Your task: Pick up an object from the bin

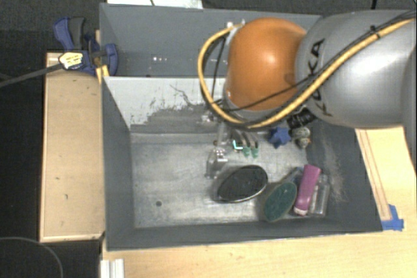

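Black oval disc (241, 183) lies near the bin's (163, 205) front wall, just beside a green oval (280, 200). The end effector (217, 162) hangs at its left edge; whether it is wide or narrow I cannot tell. Being off-centre, it could perhaps skid off the rim.

Bin floor (163, 182) lies bare at left; black oval (241, 183), green oval (280, 200) and pink bar (307, 189) crowd the right.
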Available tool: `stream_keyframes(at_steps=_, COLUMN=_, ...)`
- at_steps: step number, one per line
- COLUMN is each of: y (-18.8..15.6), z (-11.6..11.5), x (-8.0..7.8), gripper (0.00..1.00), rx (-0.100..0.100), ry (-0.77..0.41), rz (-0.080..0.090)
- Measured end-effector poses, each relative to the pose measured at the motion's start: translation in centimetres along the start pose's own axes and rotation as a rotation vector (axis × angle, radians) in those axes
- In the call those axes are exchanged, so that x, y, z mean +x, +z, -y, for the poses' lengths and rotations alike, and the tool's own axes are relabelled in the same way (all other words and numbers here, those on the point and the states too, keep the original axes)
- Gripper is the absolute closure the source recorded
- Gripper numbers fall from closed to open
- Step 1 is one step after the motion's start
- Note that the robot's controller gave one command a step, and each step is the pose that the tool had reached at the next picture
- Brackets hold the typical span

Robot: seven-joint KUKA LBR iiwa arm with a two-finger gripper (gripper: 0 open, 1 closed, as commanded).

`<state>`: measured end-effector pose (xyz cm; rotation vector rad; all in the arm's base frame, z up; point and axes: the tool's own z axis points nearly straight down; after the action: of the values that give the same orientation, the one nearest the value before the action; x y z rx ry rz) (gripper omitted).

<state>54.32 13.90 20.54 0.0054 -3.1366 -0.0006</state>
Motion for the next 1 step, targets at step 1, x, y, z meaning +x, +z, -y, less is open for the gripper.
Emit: stream_keyframes(at_steps=1, y=12.51, z=10.65, x=4.68, gripper=0.00, rx=0.003, ry=-0.125, rz=-0.002)
